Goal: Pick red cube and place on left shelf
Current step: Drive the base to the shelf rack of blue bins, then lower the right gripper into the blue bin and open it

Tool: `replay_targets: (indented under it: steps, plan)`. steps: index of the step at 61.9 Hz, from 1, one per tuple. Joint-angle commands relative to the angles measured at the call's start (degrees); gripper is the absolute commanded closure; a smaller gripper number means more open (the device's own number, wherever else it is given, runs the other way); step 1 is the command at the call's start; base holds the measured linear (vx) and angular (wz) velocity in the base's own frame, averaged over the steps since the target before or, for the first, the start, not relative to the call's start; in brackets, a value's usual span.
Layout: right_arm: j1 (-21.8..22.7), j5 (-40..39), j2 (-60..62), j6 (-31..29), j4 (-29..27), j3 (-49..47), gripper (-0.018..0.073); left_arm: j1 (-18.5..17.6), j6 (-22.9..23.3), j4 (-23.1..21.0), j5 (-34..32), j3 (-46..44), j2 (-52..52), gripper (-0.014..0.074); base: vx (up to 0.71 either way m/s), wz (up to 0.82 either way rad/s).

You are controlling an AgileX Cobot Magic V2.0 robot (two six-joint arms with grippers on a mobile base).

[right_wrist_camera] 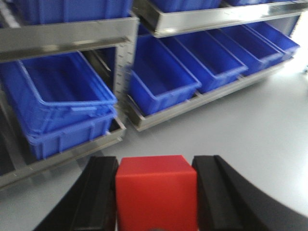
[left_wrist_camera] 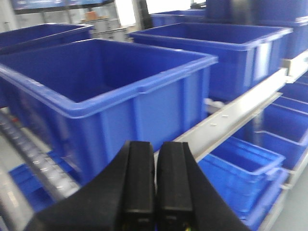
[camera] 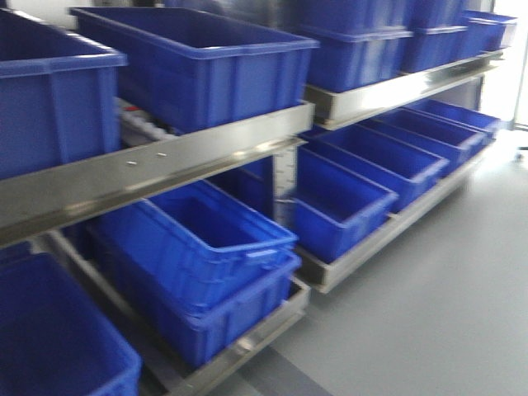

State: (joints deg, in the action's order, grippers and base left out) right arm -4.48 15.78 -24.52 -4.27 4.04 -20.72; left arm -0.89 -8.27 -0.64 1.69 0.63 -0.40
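Between the pads of my right gripper [right_wrist_camera: 156, 197]: red cube [right_wrist_camera: 156, 180], clamped, grey floor [right_wrist_camera: 250, 120] beyond | my left gripper [left_wrist_camera: 155, 185]: pads pressed together, near a blue crate [left_wrist_camera: 120, 91] | left shelf [camera: 165, 161]: far side, steel tiers, apart from cube.

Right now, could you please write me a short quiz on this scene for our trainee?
1. True or false: the right claw is shut on the small solid-red cube.
2. The left claw is: A) wide open; B) shut and empty; C) holding a blue cube.
3. Does the cube rest on the grey steel-framed rack of large dark-blue plastic crates yet?
Key: 1 true; 2 B; 3 no, it is in the right claw.
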Motion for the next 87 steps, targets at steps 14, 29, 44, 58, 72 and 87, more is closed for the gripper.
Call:
replay_targets:
  steps: [14, 29, 44, 58, 72, 87]
  plan:
    - [0.32, -5.03, -0.35, -0.43, 0.59, -1.59, 0.0494, -0.31, -0.03, -0.27, -5.17, 1.26, -0.02, 0.0491, 0.37, 0.84]
    - [0.32, -5.03, -0.35, -0.43, 0.59, -1.59, 0.0494, -0.31, -0.03, -0.27, -5.17, 1.26, -0.02, 0.0491, 0.28, 0.72]
    - [0.32, -5.03, -0.35, -0.43, 0.59, -1.59, 0.0494, -0.31, -0.03, -0.27, -5.17, 1.26, -0.02, 0.0491, 0.21, 0.58]
    - [0.32, -5.03, -0.35, -0.43, 0.59, -1.59, 0.0494, -0.31, -0.03, -0.27, -5.17, 1.26, -0.02, 0.0491, 0.13, 0.5]
    - [0.32, -5.03, -0.35, -0.43, 0.59, -1.59, 0.0494, -0.31, -0.03, -0.27, -5.17, 1.26, -0.02, 0.0491, 0.08, 0.26]
    - [0.32, -5.03, -0.35, -0.43, 0.59, -1.59, 0.0494, -0.31, -0.03, -0.27, -5.17, 1.26, -0.02, 0.0491, 0.04, 0.22]
